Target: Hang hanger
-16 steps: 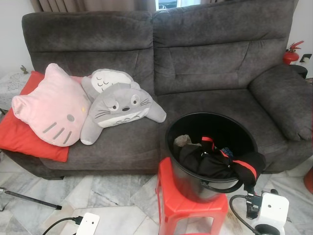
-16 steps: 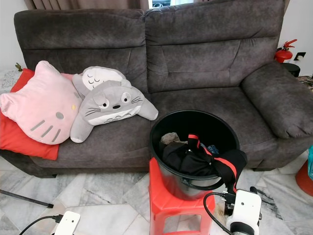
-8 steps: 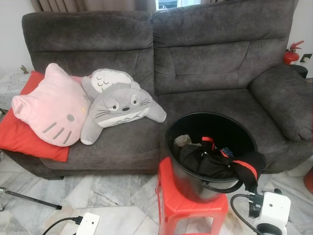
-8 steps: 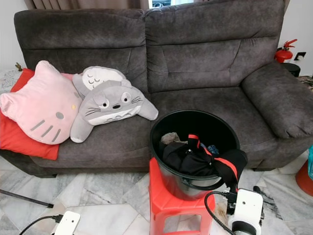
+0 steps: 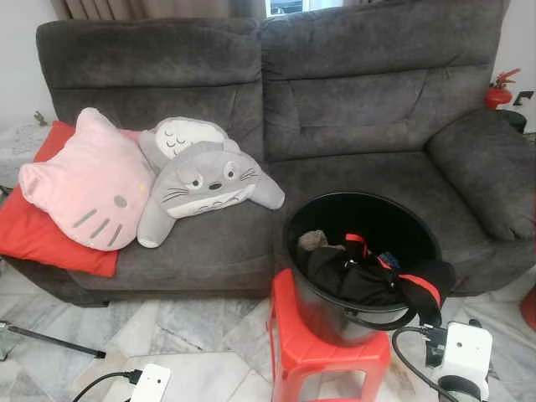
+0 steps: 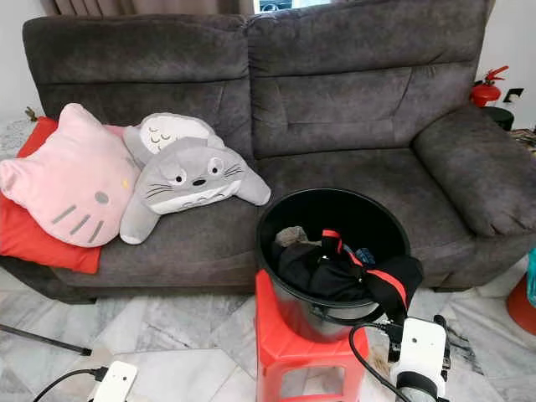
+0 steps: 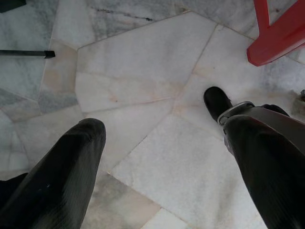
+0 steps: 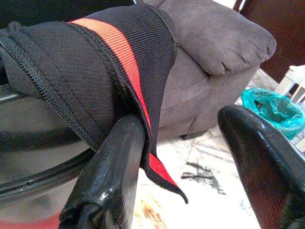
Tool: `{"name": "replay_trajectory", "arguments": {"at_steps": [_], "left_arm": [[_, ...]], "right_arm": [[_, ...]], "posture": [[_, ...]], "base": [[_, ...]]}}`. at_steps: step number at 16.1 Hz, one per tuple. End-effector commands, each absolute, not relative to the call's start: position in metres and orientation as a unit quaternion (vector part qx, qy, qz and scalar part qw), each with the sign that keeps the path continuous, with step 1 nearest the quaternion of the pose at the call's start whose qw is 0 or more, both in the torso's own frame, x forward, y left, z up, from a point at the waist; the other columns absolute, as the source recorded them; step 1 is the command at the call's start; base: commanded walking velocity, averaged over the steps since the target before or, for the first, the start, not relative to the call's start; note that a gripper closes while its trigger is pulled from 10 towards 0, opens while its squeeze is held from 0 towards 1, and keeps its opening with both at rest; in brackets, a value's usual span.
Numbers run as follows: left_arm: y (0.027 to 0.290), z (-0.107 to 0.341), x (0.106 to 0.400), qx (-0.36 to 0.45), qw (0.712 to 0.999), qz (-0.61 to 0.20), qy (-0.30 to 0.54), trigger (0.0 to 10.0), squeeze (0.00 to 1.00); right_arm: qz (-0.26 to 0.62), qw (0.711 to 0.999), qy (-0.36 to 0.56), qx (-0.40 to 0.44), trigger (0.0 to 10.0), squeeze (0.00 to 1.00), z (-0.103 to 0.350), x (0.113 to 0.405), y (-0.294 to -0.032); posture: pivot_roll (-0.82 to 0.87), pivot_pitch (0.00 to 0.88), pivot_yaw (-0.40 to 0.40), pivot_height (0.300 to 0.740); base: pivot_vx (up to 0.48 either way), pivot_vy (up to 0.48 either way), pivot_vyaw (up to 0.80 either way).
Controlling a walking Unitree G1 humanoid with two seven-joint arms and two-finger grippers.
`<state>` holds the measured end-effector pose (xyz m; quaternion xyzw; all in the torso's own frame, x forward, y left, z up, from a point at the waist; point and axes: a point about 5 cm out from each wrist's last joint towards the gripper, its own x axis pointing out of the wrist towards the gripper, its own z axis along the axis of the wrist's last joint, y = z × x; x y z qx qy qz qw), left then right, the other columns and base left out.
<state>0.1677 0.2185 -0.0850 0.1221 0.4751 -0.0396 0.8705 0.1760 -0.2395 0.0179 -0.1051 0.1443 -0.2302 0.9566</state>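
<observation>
Right hand (image 8: pixel 190 162) has crept toward black-red garment (image 5: pixel 419 289) draped over bucket (image 5: pixel 362 213) rim at 5 o'clock; fingers spread, gripping nothing. Left hand (image 7: pixel 162 157) spread over floor. Hanger not identifiable; hanging not begun.

A dark grey fabric sofa (image 5: pixel 352 109) stands along the far side. On its left seat lies a red cushion (image 5: pixel 33 222), with a pink cat-face pillow (image 5: pixel 84 184) leaning on it. Just right of that pillow a grey plush creature (image 5: pixel 205 184) sprawls on the seat, partly over a second grey plush (image 5: pixel 180 136) behind it. The right seat is bare.

The marble tile floor (image 7: pixel 157 100) lies in front of the sofa. On it, near the right seat, stands a red plastic stool (image 5: pixel 322 347), which bears a black bucket (image 5: pixel 364 218). At the near left a thin dark rod (image 5: pixel 54 342) lies on the tiles.
</observation>
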Motion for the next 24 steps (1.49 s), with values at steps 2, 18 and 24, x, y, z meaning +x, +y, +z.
{"name": "replay_trajectory", "arguments": {"at_steps": [2, 18, 24], "left_arm": [[0.221, -0.085, 0.166, 0.135, 0.868, -0.044, 0.476, 10.0, 0.0], [0.221, -0.085, 0.167, 0.138, 0.867, -0.041, 0.478, 10.0, 0.0], [0.223, -0.085, 0.165, 0.138, 0.866, -0.039, 0.48, 10.0, 0.0]], "right_arm": [[-0.229, 0.958, 0.134, -0.107, 10.0, 0.0, 0.019, 0.178, -0.24], [-0.265, 0.944, 0.151, -0.127, 10.0, 0.0, 0.018, 0.187, -0.257], [-0.264, 0.945, 0.149, -0.124, 10.0, 0.0, 0.02, 0.197, -0.259]], "posture": [[-0.21, 0.0, 0.094, 0.74], [-0.2, 0.0, 0.095, 0.74], [-0.2, 0.001, 0.098, 0.74]], "base": [[0.0, 0.0, 0.0], [0.0, 0.0, 0.0], [0.0, 0.0, 0.0]]}}
